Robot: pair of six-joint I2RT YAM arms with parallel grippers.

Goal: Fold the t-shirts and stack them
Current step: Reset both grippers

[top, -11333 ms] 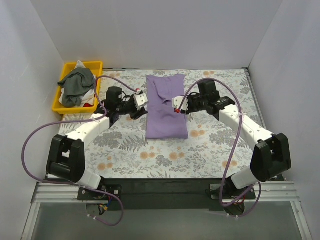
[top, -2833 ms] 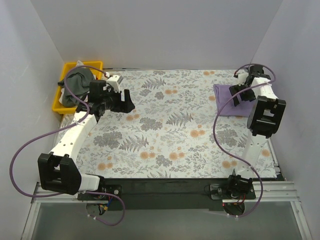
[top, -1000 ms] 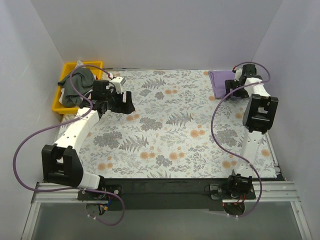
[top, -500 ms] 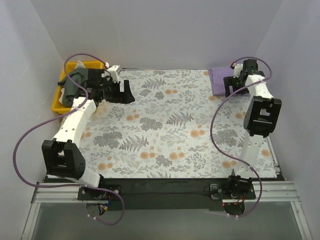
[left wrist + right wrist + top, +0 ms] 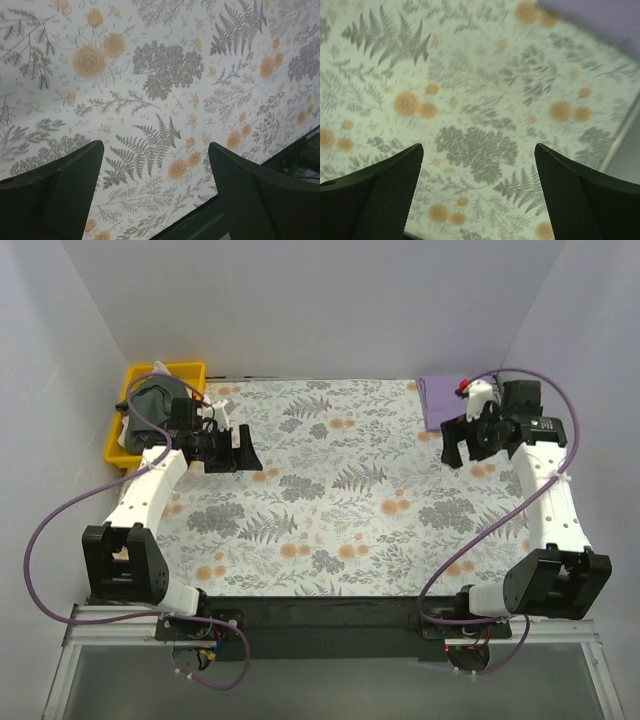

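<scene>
The left gripper (image 5: 155,150) and right gripper (image 5: 477,150) hang released and empty; the folded lilac t-shirt (image 5: 435,400) lies near the right one

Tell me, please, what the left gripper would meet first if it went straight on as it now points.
Most likely the bare floral tablecloth: the open left gripper tilts down at it, and its wrist view shows only that print between the fingers. Depth is unclear.

No text, label, brand or nr. can be read anywhere. The tablecloth (image 5: 340,510) has only fern & flower print; the yellow tray (image 5: 190,368) at its far-left corner is plain.
</scene>
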